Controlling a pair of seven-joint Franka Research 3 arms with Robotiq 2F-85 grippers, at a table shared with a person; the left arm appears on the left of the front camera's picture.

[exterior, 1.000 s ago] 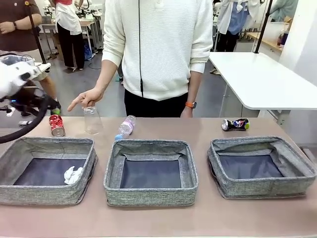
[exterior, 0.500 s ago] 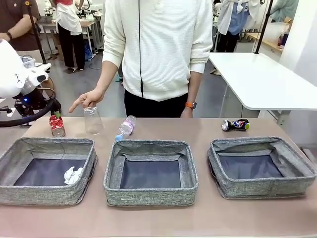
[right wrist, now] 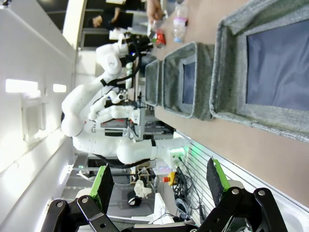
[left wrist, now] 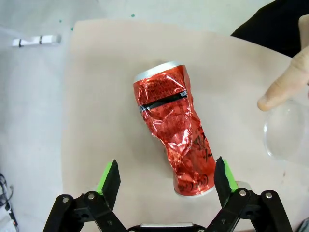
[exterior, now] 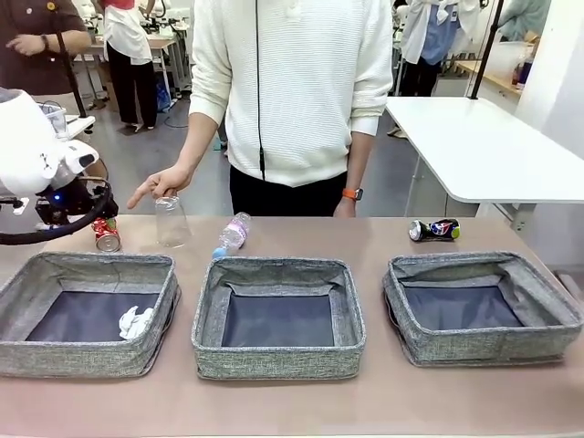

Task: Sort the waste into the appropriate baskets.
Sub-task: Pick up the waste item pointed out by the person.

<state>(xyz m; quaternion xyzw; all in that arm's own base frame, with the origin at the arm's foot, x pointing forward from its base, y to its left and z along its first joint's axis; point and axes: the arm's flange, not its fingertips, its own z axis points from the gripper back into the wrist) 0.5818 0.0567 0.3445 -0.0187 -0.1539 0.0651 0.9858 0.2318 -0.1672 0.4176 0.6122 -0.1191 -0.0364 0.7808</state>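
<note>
left gripper (left wrist: pixel 166 171) poised over the crushed red can (left wrist: pixel 176 135) at the table's far left corner

the left pincer stands spread wide and grips nothing; the can's lower end lies between its green pads, nearer one of them. bare tabletop (exterior: pixel 292 401) runs from the can to the table's edge on one side. on the other side the clear cup (exterior: pixel 171 222) stands close by, with the person's hand (exterior: pixel 160 182) on its top. behind the baskets lie the blue-capped bottle (exterior: pixel 232 234) and, well apart near the far right, the dark-blue can (exterior: pixel 433 229). the paper ball (exterior: pixel 135 322) sits in the left basket (exterior: pixel 87 356). the middle basket (exterior: pixel 278 360) and right basket (exterior: pixel 484 345) show only their dark bottoms. the right gripper (right wrist: pixel 159 174) is also spread wide and empty, off the table's near edge.
</note>
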